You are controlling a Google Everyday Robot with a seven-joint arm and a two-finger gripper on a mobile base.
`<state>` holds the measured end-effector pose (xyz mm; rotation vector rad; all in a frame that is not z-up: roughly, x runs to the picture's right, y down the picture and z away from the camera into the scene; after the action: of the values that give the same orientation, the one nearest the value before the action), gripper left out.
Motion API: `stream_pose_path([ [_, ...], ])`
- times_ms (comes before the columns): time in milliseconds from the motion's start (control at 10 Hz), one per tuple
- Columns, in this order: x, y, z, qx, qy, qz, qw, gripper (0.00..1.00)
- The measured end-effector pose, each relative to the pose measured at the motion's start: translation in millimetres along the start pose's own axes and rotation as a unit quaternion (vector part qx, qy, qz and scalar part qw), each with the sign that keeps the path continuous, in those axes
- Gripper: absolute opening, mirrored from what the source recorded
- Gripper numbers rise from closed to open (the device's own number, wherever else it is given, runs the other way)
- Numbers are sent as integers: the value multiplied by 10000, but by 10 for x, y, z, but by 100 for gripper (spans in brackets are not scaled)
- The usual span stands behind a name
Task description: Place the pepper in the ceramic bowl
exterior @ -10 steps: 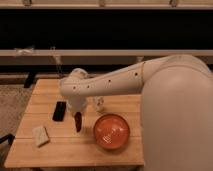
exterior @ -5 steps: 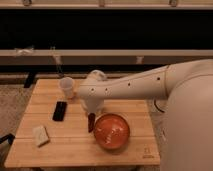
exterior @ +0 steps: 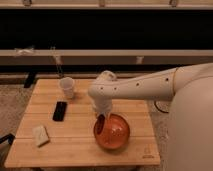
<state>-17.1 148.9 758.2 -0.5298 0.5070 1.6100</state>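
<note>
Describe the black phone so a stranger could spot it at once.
On the wooden table, look left of the gripper hovering over the ceramic bowl. The black phone lies flat below the white cup: the only dark, flat rectangle there.

the single camera looks down from above and behind the arm's shoulder, facing forward across the wooden tabletop point(exterior: 75, 145) toward a dark wall. from a middling distance it takes in the whole tabletop, with the gripper point(exterior: 101, 120) near frame centre over the ceramic bowl point(exterior: 113, 135).
</note>
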Motion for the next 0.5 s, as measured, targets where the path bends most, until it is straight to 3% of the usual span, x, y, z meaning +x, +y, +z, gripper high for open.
stream_pose_path([
  [200, 89, -128, -5, 112, 28, 163, 9998, 76],
  [500, 141, -148, -45, 117, -92, 297, 9994, 80],
])
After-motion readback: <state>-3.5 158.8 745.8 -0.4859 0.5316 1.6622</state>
